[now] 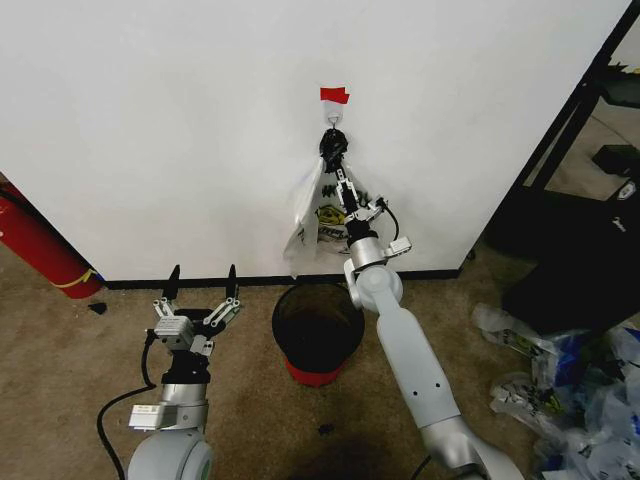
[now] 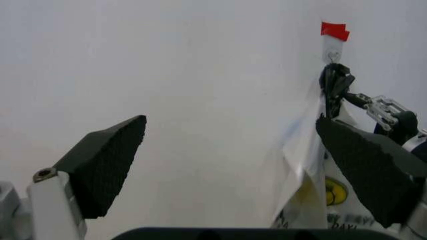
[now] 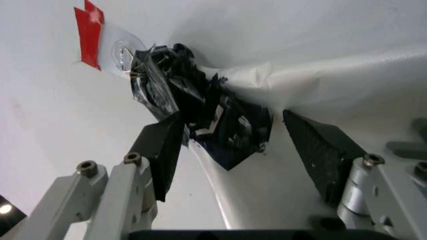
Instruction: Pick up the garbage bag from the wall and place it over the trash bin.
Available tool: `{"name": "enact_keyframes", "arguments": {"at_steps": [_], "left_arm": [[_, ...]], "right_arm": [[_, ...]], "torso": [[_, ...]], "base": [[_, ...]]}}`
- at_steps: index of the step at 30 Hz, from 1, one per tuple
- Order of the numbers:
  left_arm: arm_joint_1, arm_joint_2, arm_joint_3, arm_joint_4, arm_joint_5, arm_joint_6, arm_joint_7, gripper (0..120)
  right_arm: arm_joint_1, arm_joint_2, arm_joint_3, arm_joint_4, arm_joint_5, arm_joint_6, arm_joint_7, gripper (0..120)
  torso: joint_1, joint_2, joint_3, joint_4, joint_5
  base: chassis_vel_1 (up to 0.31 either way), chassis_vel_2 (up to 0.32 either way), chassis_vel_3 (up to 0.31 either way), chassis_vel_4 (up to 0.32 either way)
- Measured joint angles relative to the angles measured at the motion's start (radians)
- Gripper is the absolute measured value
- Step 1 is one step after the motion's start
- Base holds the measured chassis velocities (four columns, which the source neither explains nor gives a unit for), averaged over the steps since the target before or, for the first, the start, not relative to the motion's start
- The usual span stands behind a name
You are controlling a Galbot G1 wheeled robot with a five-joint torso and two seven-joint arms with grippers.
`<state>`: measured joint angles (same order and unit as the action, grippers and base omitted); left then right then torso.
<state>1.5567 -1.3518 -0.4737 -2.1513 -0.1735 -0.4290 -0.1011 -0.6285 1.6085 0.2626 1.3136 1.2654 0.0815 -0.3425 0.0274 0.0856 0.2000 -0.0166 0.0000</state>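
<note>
On the white wall [image 1: 150,120], a hook [image 3: 123,50] under red tape [image 1: 334,95] holds a black bunched knot [image 3: 193,105]. Below it hangs the garbage bag [image 1: 300,220], a white bag with a yellow smiley print [image 1: 330,215]. My right gripper [image 1: 339,168] [image 3: 233,145] is open, its pads on either side of the black bunch, one pad [image 3: 163,150] touching it. The black mesh trash bin [image 1: 300,335] with a red base stands on the floor directly below. Left of the bin, my left gripper [image 1: 200,282] [image 2: 233,150] points up, open and empty.
A red cylinder [image 1: 40,240] leans at the far left by the black baseboard [image 1: 200,281]. Black furniture [image 1: 580,210] stands at the right. Several crumpled clear bags with blue patches [image 1: 560,385] lie on the carpet at the lower right. A black cable [image 1: 110,420] loops beside my left arm.
</note>
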Motion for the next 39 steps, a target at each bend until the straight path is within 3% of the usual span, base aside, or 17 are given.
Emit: {"name": "enact_keyframes", "arguments": {"at_steps": [12,17,29,37,39], "left_arm": [[0.02,-0.004,-0.003,-0.011,0.012,0.0,0.0,100],[0.018,-0.017,0.007,-0.011,0.026,0.0,0.001,100],[0.02,-0.041,0.01,-0.007,0.043,0.002,0.004,100],[0.022,-0.048,0.008,-0.003,0.047,0.002,0.004,100],[0.023,-0.05,0.009,-0.002,0.048,0.002,0.004,100]], "right_arm": [[0.02,0.0,0.011,-0.042,0.0,-0.004,-0.028,54],[0.027,0.0,0.008,-0.053,0.0,-0.008,-0.045,35],[0.04,0.0,-0.022,-0.078,-0.023,-0.01,-0.066,31],[0.055,0.0,-0.01,-0.084,-0.017,-0.008,-0.076,3],[0.056,0.0,-0.009,-0.084,-0.017,-0.007,-0.076,0]], "torso": [[0.0,0.0,0.0,0.0001,0.0],[0.0,0.0,0.0,0.0,0.0001],[0.0,0.0,0.0,0.0,0.0001],[0.0,0.0,0.0,0.0,0.0],[0.0,0.0,0.0,0.0001,0.0]], "base": [[0.0,0.0,0.0,0.0],[0.0,0.0,0.0,0.0],[0.0,0.0,0.0,0.0],[0.0,0.0,0.0,0.0],[0.0,0.0,0.0,0.0]]}}
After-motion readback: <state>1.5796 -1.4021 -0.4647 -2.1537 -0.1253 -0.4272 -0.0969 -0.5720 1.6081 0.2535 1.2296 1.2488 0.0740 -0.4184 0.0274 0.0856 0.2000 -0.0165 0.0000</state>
